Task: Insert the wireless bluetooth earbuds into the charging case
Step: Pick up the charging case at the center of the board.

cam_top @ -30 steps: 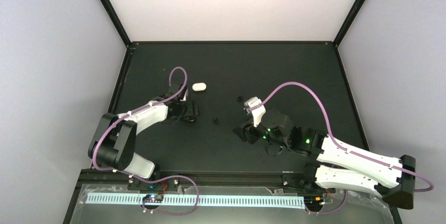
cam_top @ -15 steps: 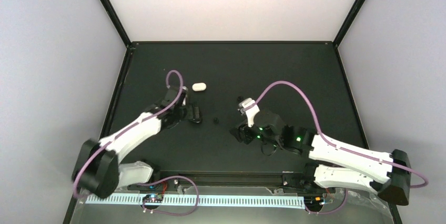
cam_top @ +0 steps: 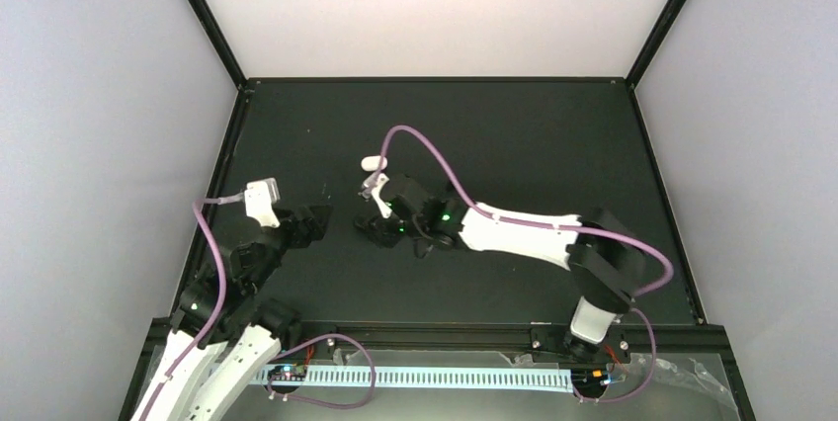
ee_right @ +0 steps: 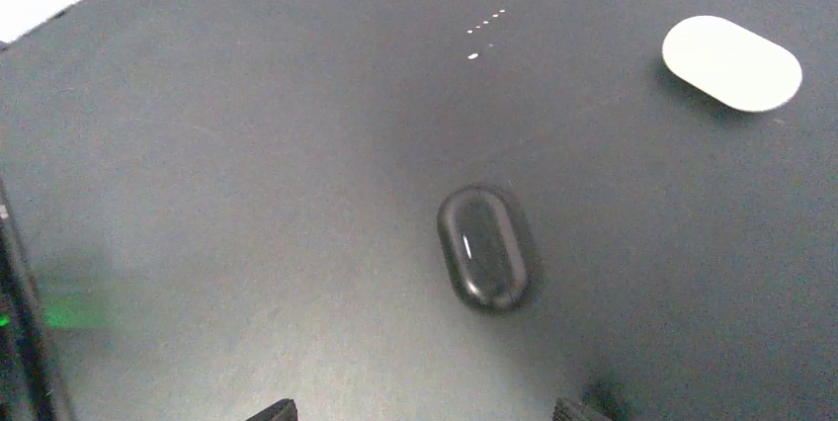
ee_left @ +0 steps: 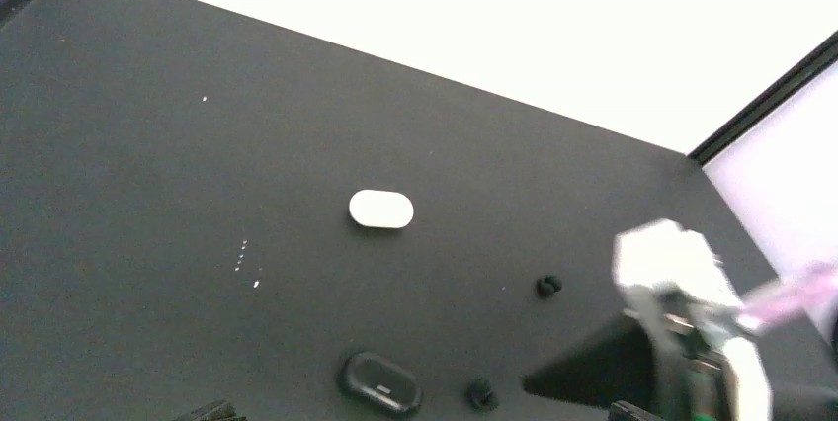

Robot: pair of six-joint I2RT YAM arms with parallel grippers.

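You are hovering the empty, spread right hand (ee_right: 430, 409) over the closed black charging case (ee_right: 484, 246) left of the tabletop's (cam_top: 514, 134) middle, probably to open it, while the released left hand (cam_top: 314, 223) is idling by the left edge and two black earbuds (ee_left: 481, 394) are lying loose beside the case.

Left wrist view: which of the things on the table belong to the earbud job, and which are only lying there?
Belong to the job: far black earbud; near black earbud; black case.
Only lying there: white case; tiny white specks on the table.
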